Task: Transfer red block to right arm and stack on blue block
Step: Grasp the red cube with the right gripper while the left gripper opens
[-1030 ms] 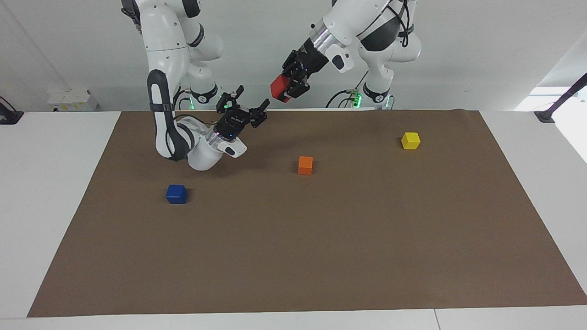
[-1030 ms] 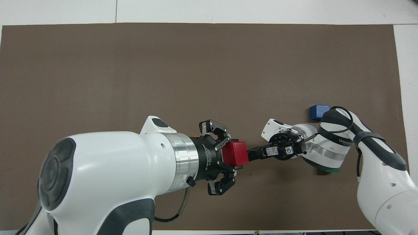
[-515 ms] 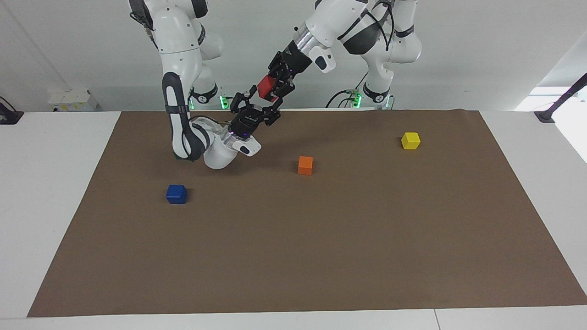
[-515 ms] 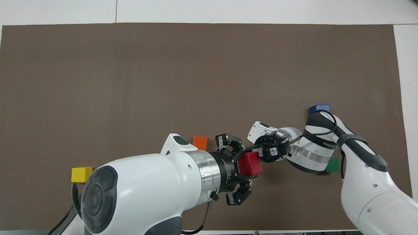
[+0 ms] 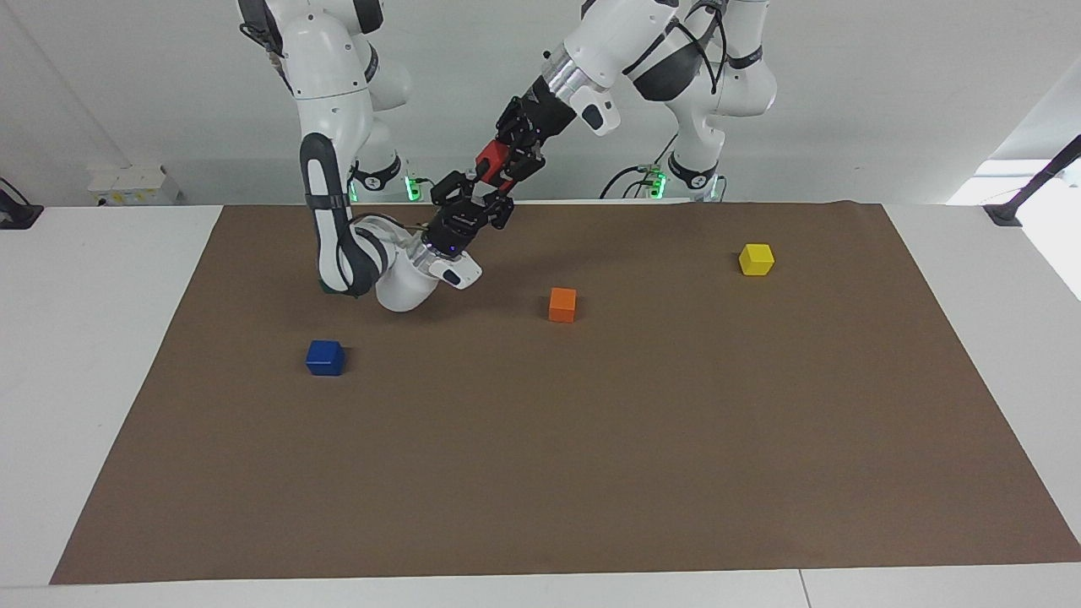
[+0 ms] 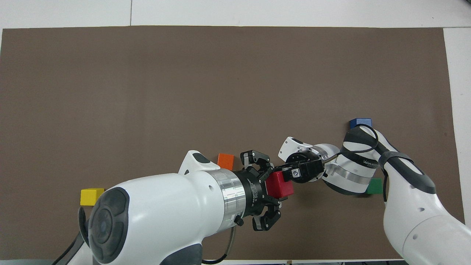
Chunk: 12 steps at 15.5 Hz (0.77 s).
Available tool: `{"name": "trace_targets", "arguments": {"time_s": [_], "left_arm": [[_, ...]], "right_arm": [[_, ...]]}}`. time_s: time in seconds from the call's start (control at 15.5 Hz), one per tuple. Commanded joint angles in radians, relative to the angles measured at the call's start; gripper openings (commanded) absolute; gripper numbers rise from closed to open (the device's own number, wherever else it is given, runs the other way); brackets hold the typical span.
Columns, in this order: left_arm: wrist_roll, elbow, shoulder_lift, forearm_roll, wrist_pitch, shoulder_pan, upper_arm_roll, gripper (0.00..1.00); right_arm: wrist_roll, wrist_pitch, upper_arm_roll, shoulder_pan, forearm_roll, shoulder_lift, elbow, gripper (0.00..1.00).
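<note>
The red block (image 5: pixel 488 159) is held up in the air in my left gripper (image 5: pixel 500 165), which is shut on it over the robots' edge of the brown mat. It also shows in the overhead view (image 6: pixel 278 183), in the left gripper (image 6: pixel 281 188). My right gripper (image 5: pixel 473 192), with its blue light, points up at the block from below, shut on the block's lower end; it shows in the overhead view too (image 6: pixel 289 173). The blue block (image 5: pixel 325 357) sits alone on the mat toward the right arm's end, partly covered by the right arm in the overhead view (image 6: pixel 360 122).
An orange cube (image 5: pixel 562 304) sits mid-mat and a yellow cube (image 5: pixel 756 259) toward the left arm's end. A green cube (image 6: pixel 375 186) lies under the right arm's elbow. The brown mat (image 5: pixel 591 464) covers most of the white table.
The left gripper has carried the red block toward the right arm's end and down to the right gripper. The right gripper has risen and moved in until its fingertips reach the block.
</note>
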State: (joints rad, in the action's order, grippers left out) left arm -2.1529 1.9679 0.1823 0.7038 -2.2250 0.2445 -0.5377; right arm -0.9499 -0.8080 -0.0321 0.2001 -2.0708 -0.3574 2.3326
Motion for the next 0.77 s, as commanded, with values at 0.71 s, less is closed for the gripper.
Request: {"name": "trace_targets", "arguments": {"time_s": [0.71], "left_arm": [[0.466,0.051,0.071,-0.021,0.228,-0.436,0.015,1.0]], "right_arm": [[0.02,-0.089,-0.003,-0.014,-0.009,0.075,-0.006,0.0]]}}
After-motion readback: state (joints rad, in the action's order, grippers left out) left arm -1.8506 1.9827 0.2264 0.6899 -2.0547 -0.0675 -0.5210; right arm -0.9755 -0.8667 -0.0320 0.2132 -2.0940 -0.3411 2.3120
